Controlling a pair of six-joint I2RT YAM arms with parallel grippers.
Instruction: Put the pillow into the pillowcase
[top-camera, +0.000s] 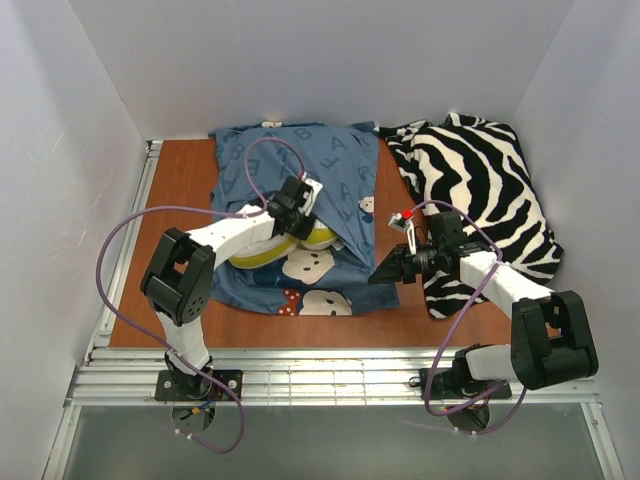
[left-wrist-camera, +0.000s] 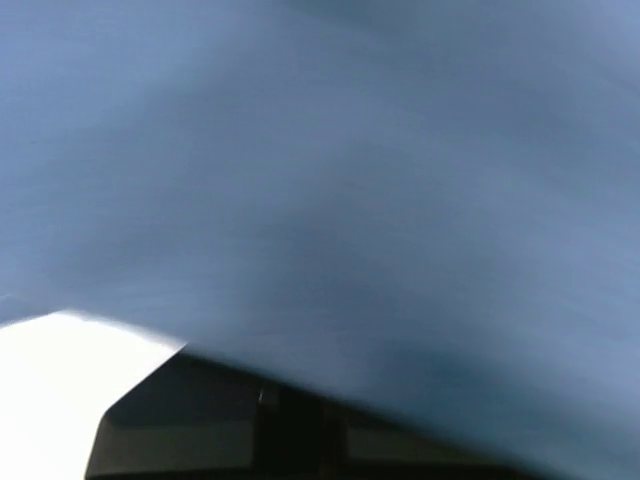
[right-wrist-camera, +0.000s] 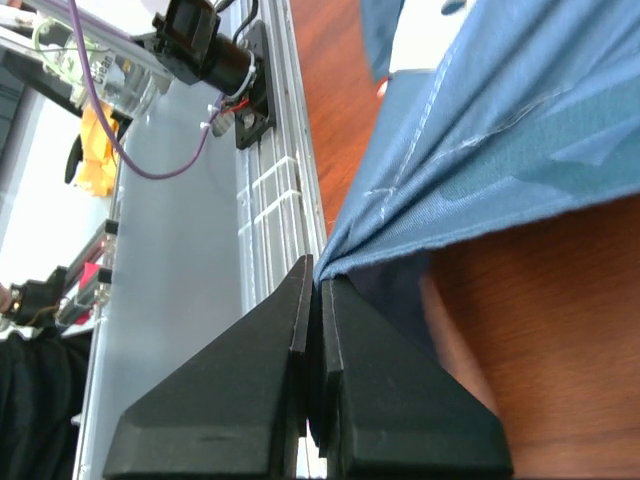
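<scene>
Right pincer pinches pillowcase corner; left pincer, pressed together, seemingly inside it.

A black-and-white zebra-striped cloth lies bunched at the far right of a reddish-brown wooden table, boxed in by plain white walls.

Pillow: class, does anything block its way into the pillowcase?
Nothing visible does. The pillow sits partly under the pillowcase top layer, its yellow edge showing at the mouth. The right gripper is shut on the pillowcase's edge, and the zebra-striped cloth lies off to the right, away from the mouth.
</scene>
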